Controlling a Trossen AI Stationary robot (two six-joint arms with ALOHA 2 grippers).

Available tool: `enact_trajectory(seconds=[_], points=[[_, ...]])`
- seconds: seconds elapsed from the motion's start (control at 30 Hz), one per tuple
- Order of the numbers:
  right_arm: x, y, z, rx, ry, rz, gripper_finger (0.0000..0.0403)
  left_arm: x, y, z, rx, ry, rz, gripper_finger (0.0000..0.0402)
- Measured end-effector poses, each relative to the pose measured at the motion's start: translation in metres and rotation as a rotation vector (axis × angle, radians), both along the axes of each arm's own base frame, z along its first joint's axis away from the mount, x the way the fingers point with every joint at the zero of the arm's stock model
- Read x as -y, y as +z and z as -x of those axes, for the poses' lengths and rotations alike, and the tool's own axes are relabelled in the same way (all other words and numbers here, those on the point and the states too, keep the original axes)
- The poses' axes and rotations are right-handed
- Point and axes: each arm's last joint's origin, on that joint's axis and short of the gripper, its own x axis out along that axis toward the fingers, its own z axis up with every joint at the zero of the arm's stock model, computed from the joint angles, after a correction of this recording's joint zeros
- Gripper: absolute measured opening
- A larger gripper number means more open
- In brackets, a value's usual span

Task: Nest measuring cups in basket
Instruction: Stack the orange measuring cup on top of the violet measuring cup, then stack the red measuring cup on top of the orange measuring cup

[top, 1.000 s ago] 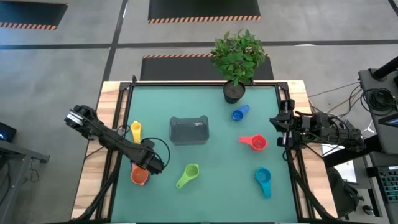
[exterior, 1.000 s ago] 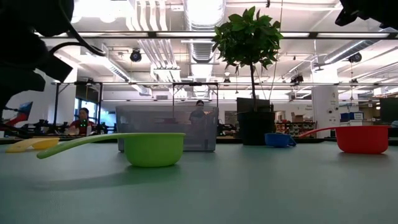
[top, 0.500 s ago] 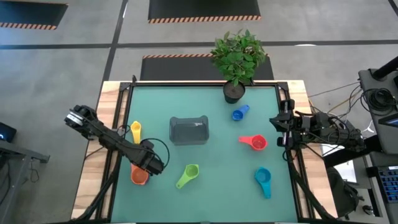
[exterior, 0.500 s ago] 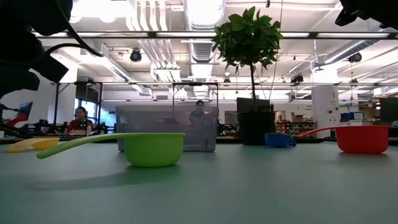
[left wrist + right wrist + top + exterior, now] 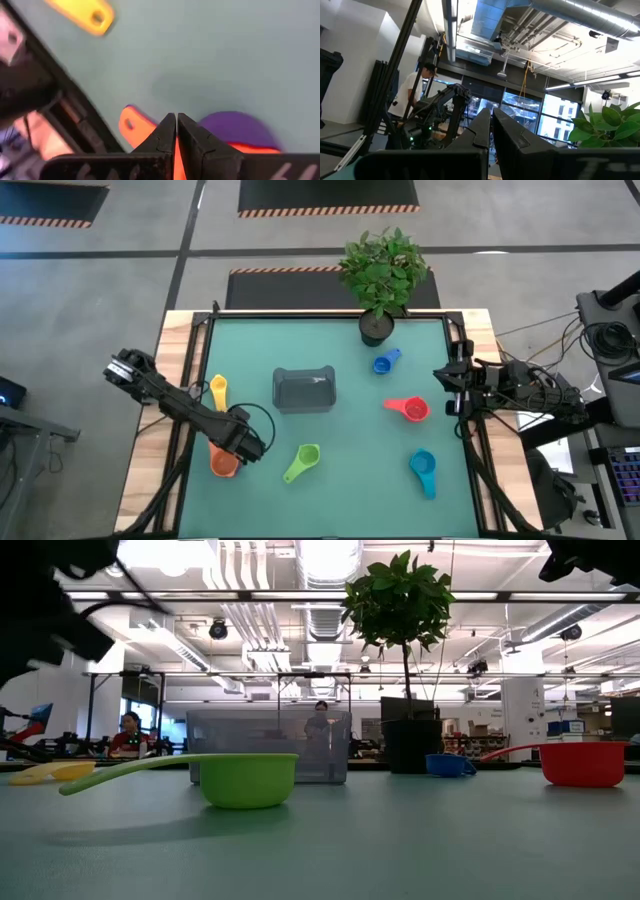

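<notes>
Worktop (image 5: 340, 480) green, cups scattered. Left tool (image 5: 248, 448) closed, empty, above orange cup (image 5: 223, 463) nested in purple cup (image 5: 240, 129), near left front edge. Yellow cup (image 5: 218, 391) just behind. Basket (image 5: 304, 389) mid-worktop, dark grey, nothing seen inside. Green cup (image 5: 302, 462) in front of basket. Plant pot (image 5: 376, 328) at back. Blue cup (image 5: 384, 362), red cup (image 5: 408, 408), teal cup (image 5: 423, 471) on right side. Right tool (image 5: 443, 390) closed, empty, parked at right edge beside red cup.
</notes>
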Motion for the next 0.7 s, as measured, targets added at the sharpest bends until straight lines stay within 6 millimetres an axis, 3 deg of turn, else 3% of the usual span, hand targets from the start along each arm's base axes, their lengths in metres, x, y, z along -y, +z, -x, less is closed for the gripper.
enact_trajectory(seconds=[0.43,0.6,0.7], points=[[0.0,0.0,0.0,-0.001,0.012,-0.023,0.0009,0.006,0.073,-0.045,0.38,-0.447,-0.241,0.0],[0.0,0.0,0.0,-0.005,0.035,-0.067,0.0009,-0.001,0.08,-0.056,0.405,-0.601,-0.297,0.0],[0.0,-0.001,0.0,-0.013,0.049,-0.095,0.0009,-0.008,0.073,-0.062,0.418,-0.675,-0.303,0.0]])
